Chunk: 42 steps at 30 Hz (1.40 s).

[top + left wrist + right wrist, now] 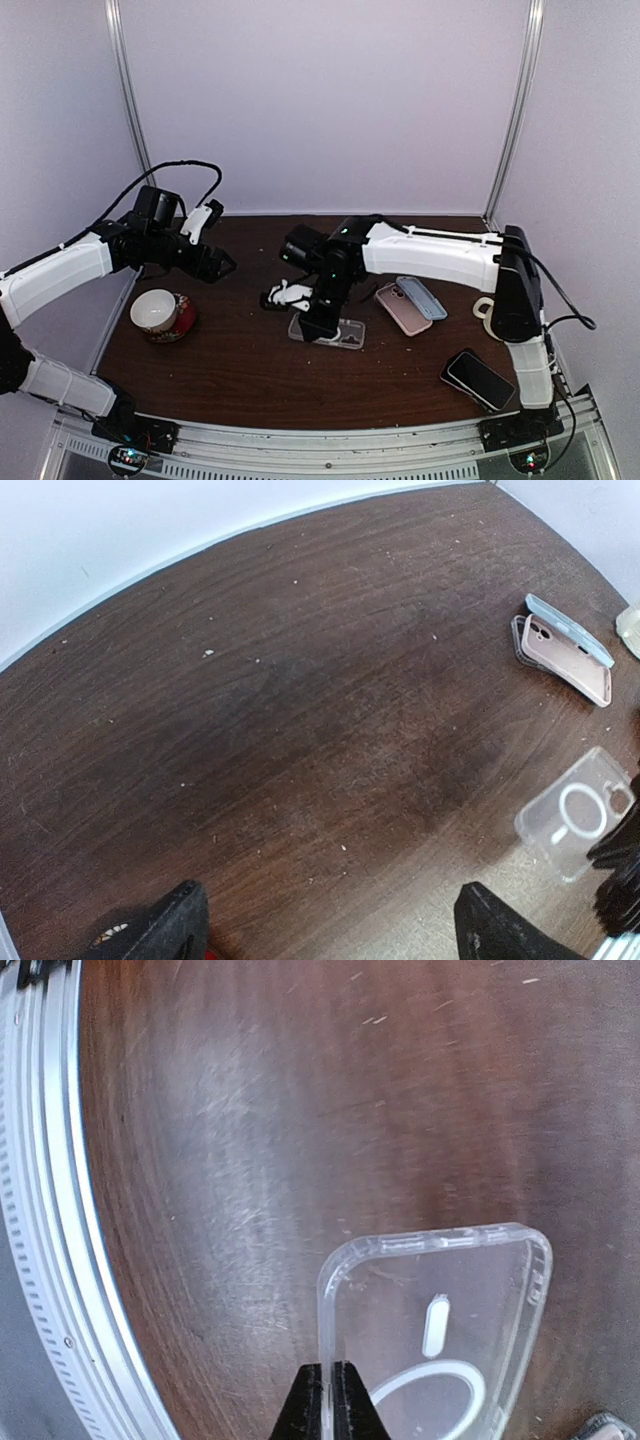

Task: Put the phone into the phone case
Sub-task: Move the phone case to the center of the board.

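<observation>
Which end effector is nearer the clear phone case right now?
Right. The right end effector is shut on the rim of the clear phone case; the left end effector hangs open well off to its left, near the cup.

Brown table [240, 365] holds clear case [350, 335], black phone [480, 380], saucer [187, 323] (bearing a cup [153, 308]).

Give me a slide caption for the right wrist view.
Right gripper shut on the rim of the clear phone case, dark wooden table beneath.
</observation>
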### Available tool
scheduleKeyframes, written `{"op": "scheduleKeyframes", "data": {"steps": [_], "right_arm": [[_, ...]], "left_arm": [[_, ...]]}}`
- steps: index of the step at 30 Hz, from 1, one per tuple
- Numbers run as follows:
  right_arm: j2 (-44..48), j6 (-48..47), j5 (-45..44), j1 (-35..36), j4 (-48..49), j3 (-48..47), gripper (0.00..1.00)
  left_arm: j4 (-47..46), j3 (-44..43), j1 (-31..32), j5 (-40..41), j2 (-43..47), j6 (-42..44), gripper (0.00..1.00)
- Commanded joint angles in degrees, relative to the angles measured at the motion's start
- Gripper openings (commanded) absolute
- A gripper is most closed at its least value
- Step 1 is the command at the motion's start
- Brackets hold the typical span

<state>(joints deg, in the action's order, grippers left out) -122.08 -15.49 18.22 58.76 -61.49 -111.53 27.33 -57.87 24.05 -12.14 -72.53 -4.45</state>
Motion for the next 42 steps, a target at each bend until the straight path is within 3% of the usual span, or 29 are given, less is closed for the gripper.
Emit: {"op": "scheduleKeyframes", "data": {"steps": [1, 6, 11, 15, 20, 23, 33, 39, 42], "right_arm": [[-5.5, -8.0, 4.2, 5.0, -6.6, -2.4, 0.08], [-6.8, -5.2, 3.5, 6.5, -5.5, -0.4, 0.30], [2.5, 6.3, 3.0, 6.5, 3.2, 10.4, 0.37], [13.2, 23.6, 4.8, 7.5, 18.9, 27.7, 0.28], [16.7, 40.0, -1.3, 8.2, 24.2, 40.5, 0.00], [16.9, 44.1, -3.0, 8.1, 25.5, 43.8, 0.00], [8.9, 46.4, -11.7, 0.9, 22.3, 41.1, 0.00], [1.8, 37.8, -18.6, -5.9, 20.5, 27.4, 0.00], [-3.3, 31.8, -24.4, -6.4, 16.6, 16.1, 0.00]], "left_arm": [[0.5, -2.2, -0.6, 1.2, 1.2, -0.9, 0.89], [0.7, -2.1, -0.7, 1.8, 1.3, -0.4, 0.90], [0.5, -1.6, -0.7, 2.3, 2.1, -0.3, 0.90], [0.4, -1.5, -0.7, 2.4, 2.2, -0.2, 0.90], [0.3, -1.4, -0.7, 2.4, 1.7, -0.2, 0.90], [0.3, -1.4, -0.7, 2.3, 1.6, -0.1, 0.90], [0.3, -1.1, -0.7, 2.9, 1.3, 0.4, 0.90], [0.3, -1.1, -0.7, 3.3, 1.2, 0.7, 0.90], [0.3, -1.0, -0.7, 3.5, 1.3, 0.8, 0.90]]}}
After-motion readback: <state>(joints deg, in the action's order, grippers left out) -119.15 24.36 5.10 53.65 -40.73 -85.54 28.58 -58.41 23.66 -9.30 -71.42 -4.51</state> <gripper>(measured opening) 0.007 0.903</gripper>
